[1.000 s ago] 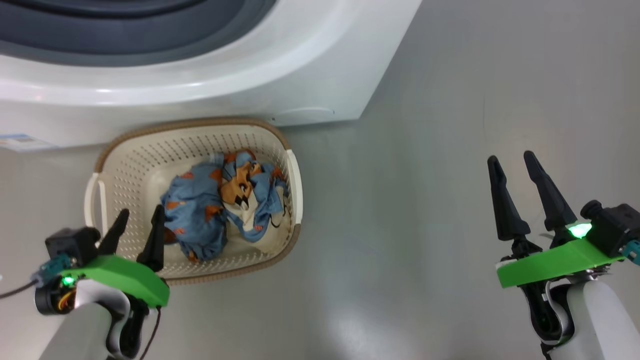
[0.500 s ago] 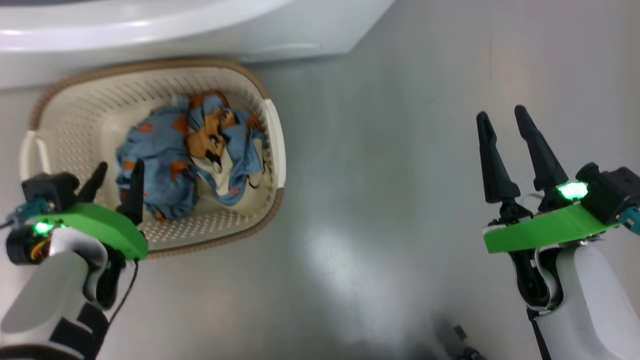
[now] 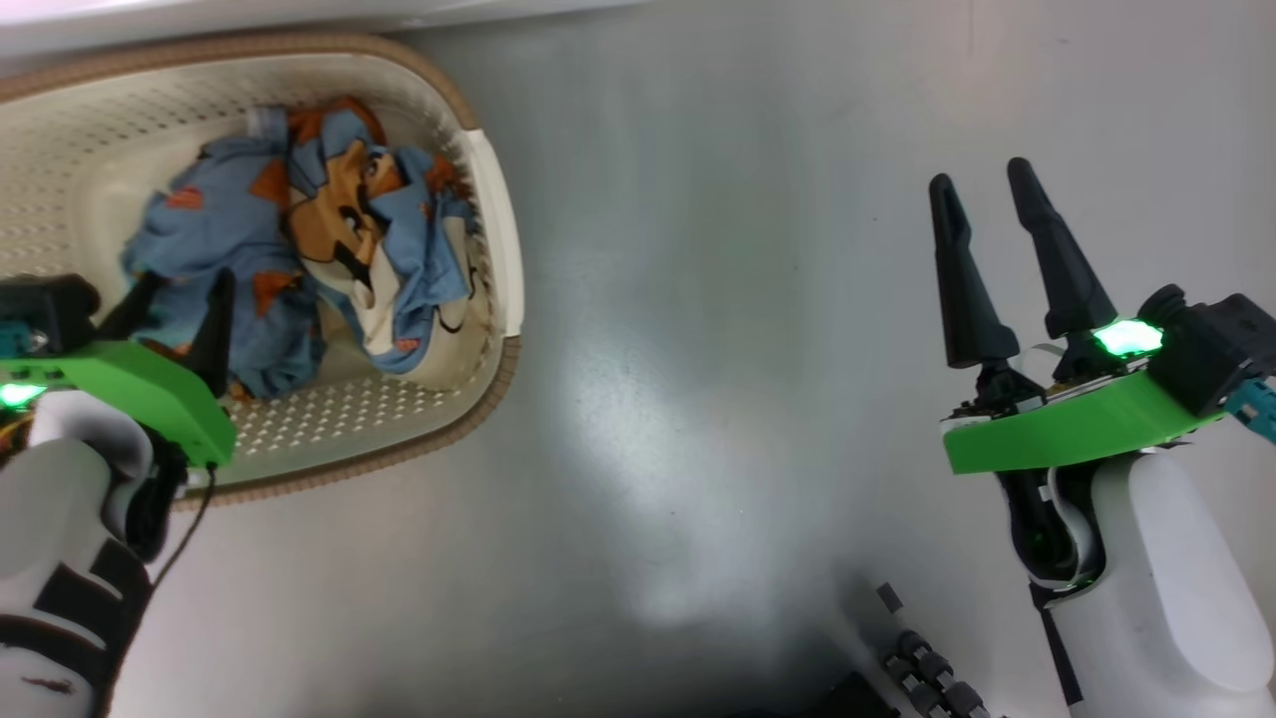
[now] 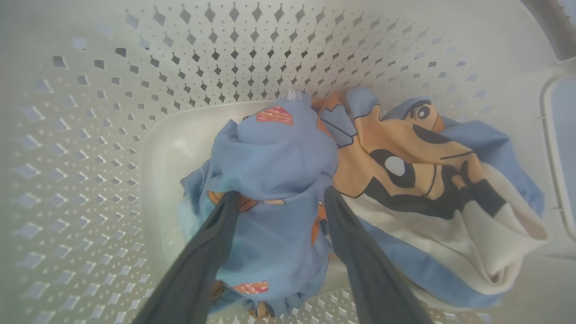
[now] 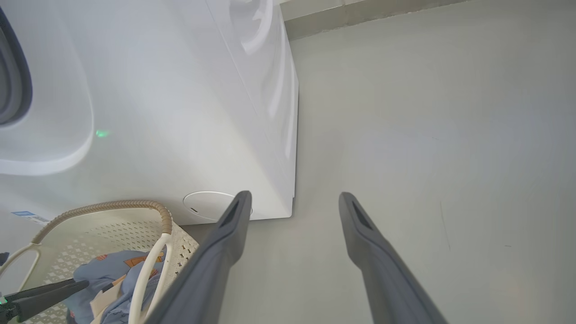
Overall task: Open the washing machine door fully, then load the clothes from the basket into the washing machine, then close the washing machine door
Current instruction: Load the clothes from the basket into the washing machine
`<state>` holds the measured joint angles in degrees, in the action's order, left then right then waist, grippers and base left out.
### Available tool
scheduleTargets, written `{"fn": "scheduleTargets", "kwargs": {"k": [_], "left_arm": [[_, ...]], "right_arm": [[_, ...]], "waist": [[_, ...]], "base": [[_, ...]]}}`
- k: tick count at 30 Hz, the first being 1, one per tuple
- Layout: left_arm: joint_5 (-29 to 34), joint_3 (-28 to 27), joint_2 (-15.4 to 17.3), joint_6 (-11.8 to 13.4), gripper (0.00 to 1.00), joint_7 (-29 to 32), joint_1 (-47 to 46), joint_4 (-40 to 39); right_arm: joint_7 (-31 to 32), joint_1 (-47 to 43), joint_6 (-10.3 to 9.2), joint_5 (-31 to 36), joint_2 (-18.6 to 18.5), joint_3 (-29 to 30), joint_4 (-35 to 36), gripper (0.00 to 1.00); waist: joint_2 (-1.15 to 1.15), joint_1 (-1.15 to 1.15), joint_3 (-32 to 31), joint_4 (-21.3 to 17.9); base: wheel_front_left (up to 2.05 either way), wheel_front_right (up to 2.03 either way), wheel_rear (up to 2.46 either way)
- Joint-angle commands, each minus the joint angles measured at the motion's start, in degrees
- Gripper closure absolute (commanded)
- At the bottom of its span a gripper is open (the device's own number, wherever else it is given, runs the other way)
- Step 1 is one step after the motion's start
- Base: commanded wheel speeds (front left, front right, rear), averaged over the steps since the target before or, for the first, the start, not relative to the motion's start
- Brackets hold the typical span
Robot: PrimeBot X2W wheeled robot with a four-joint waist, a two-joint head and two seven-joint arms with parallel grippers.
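Observation:
The cream basket stands on the floor against the white washing machine. In it lie the clothes, a light blue bundle with orange print and cream fabric. My left gripper is open inside the basket, its fingers straddling a blue fold of the clothes; the left gripper grips nothing. My right gripper hangs open and empty over bare floor, well right of the basket. The right gripper faces the washing machine corner, with the basket at lower left. The washing machine door is partly in view.
Grey floor spreads right of the basket. A round cover and a blue label sit low on the machine's front. Dark parts of my base show at the bottom edge. A skirting strip runs behind the machine.
The head camera has tilted down, so the machine has slid out at the top. My left gripper has moved from the basket's near rim onto the blue bundle. The right gripper has moved down.

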<state>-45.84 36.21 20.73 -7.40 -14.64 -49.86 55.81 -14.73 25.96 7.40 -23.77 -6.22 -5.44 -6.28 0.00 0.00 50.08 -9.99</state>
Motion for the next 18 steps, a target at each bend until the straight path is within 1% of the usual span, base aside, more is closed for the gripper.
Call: {"fn": "scheduleTargets", "kwargs": {"k": [1, 14, 15, 16, 17, 18], "left_arm": [[-0.84, -0.61, 2.72, -0.09, 0.00, -0.36, 0.03, 0.38], [-5.12, 7.90, 4.30, -0.09, 0.00, 0.87, -5.04, 7.47], [-5.48, 8.46, 4.28, -0.09, 0.22, 1.26, -5.25, 7.75], [-5.86, 8.93, 4.33, -0.09, 0.50, 1.51, -5.48, 8.03], [-6.19, 9.39, 4.38, -0.09, 0.73, 1.69, -5.69, 8.34], [-6.60, 9.77, 4.36, -0.09, 0.98, 1.83, -5.88, 8.56]], "right_arm": [[-0.27, -1.60, 0.09, 0.51, 0.47, -1.57, 1.27, 0.00], [-0.27, -1.39, 0.09, 0.19, 1.68, -2.51, 1.45, 0.00], [-0.27, -1.39, 0.09, 0.19, 1.75, -2.60, 1.50, 0.00], [-0.27, -1.38, 0.09, 0.20, 1.81, -2.67, 1.55, 0.00], [-0.27, -1.39, 0.09, 0.22, 1.86, -2.72, 1.59, 0.00], [-0.27, -1.42, 0.09, 0.25, 1.90, -2.71, 1.63, 0.00]], "waist": [[0.00, 0.00, 0.84, -0.86], [0.00, 0.00, 1.77, -2.78], [0.00, 0.00, 1.82, -2.91], [0.00, 0.00, 1.87, -3.02], [0.00, 0.00, 1.90, -3.10], [0.00, 0.00, 1.90, -3.15]], "base": [[0.00, 0.00, 0.00], [0.00, 0.00, 0.00], [0.00, 0.00, 0.00], [0.00, 0.00, 0.00], [0.00, 0.00, 0.00], [0.00, 0.00, 0.00]]}}
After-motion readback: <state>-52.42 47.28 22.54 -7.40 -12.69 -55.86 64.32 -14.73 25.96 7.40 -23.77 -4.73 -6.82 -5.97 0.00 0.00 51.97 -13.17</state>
